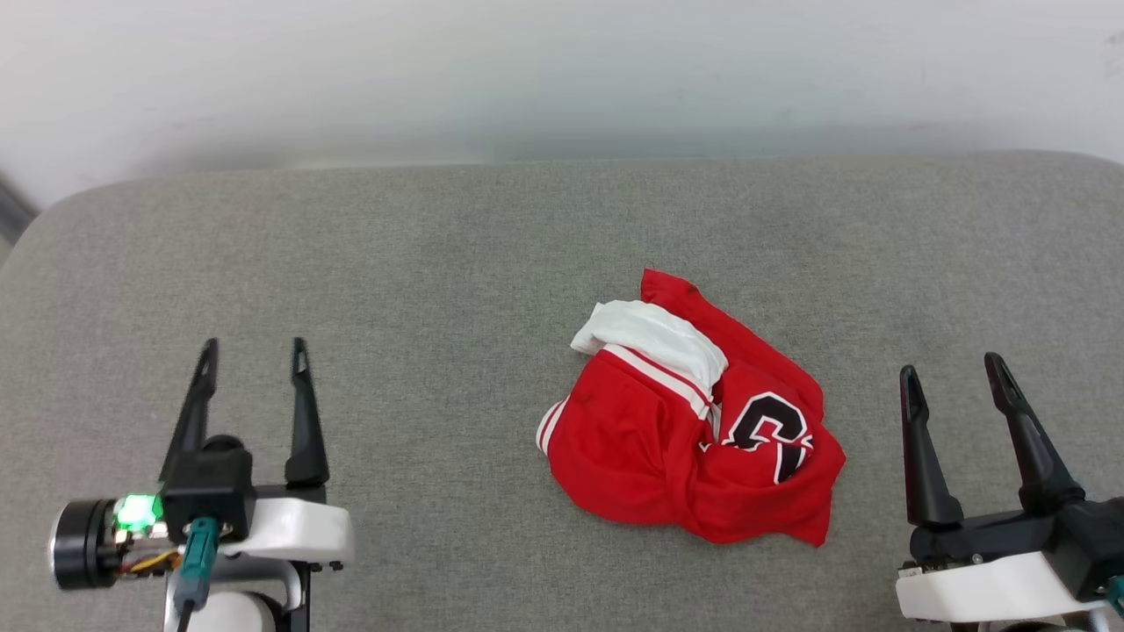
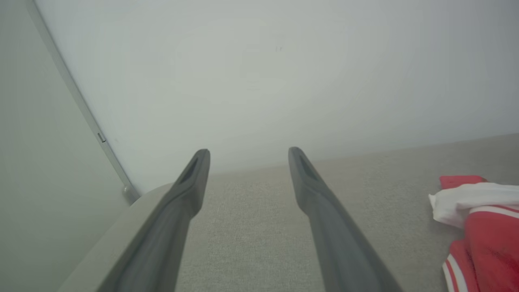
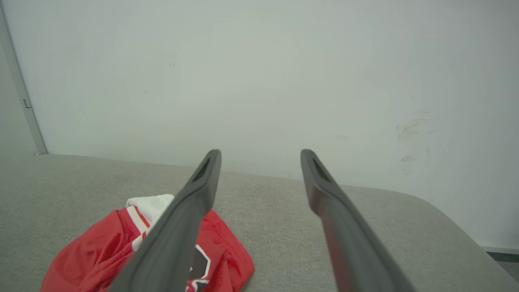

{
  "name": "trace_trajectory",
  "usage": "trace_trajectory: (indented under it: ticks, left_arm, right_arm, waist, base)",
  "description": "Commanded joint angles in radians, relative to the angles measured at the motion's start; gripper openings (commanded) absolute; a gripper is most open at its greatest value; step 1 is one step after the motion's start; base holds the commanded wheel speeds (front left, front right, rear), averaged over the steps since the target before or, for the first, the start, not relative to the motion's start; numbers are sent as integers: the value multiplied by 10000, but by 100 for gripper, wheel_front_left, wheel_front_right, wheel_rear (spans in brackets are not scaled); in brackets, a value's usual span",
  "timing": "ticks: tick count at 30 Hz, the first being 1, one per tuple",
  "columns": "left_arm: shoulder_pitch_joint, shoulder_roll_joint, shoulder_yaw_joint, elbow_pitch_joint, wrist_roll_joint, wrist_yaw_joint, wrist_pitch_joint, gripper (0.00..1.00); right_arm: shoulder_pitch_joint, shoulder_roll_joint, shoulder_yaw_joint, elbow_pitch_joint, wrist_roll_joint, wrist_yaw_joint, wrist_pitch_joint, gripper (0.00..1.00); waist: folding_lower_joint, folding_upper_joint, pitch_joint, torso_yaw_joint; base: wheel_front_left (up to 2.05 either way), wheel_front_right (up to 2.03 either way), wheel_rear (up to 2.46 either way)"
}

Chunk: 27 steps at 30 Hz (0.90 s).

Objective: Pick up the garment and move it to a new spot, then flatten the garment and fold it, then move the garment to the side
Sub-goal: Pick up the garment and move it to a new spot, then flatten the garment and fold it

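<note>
The garment lies crumpled in a heap on the grey padded surface, right of centre: red cloth, a white sleeve with striped trim on top, part of a black letter showing. My left gripper stands open at the lower left, well apart from the heap, nothing between its fingers. My right gripper stands open at the lower right, just right of the heap and not touching it. In the left wrist view the garment sits at the right edge, past the open left gripper. In the right wrist view the garment lies lower left, partly behind a finger of the open right gripper.
A pale wall rises directly behind the surface's far edge. The surface has rounded corners at far left and far right. A thin vertical strip runs down the wall by the left corner.
</note>
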Motion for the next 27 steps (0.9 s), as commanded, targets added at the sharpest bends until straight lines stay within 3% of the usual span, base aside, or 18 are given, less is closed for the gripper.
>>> trace_trajectory:
  ticks: [1,4,14,27]
  left_arm:
    - [535,-327,569,-145,383,-117,-22,100]
    - [1058,-676,941,-246,742,-382,-23,100]
    - [2400,-2105,2019,325,2105,-1963,-25,100]
    - [3155,-3258,2965,955,3092,-3181,-26,100]
  right_arm:
    - [139,26,-21,59,63,-5,-22,100]
    - [216,27,-54,146,158,-5,-22,100]
    - [689,27,-87,579,887,-5,-21,100]
    - [1200,27,-159,817,1144,-5,-22,100]
  waist:
    - [0,0,-87,51]
    - [0,0,-182,81]
    - [0,0,-744,139]
    - [0,0,-1147,139]
  base:
    - [0,0,0]
    - [0,0,0]
    - [0,0,0]
    - [0,0,0]
